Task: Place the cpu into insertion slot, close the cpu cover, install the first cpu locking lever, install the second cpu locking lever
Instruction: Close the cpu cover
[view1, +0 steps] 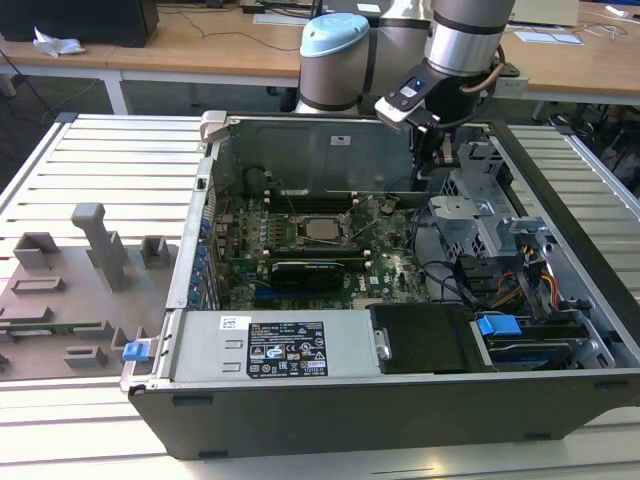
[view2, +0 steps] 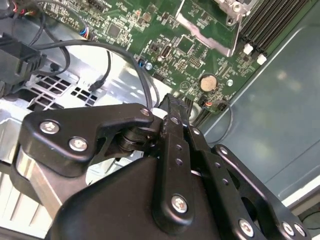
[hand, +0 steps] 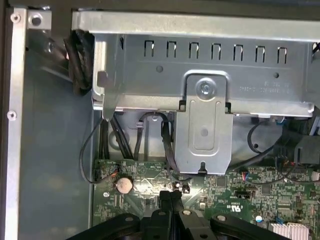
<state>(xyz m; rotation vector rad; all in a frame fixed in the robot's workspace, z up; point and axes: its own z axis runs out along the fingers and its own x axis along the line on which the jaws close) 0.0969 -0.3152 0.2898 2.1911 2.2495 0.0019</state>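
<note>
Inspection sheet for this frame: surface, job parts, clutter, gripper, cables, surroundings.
Surface: slatted table carrying an open PC case.
Job's things: socket on the green board holds a pale square, likely the cpu.
Clutter: grey fixtures at the exterior view's left.
Grippers: gripper shut, over the board edge near the coin cell.
Cables: black leads under the bracket; orange bundle.
Surroundings: wooden desks behind.

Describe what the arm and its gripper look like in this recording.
The arm is a silver-grey tube with a pale blue joint cap and a black wrist section. A pale cable loops beside it. The gripper is black, built of flat linkage bars pinned with silvery screws, narrowing to two slim fingers.
</note>
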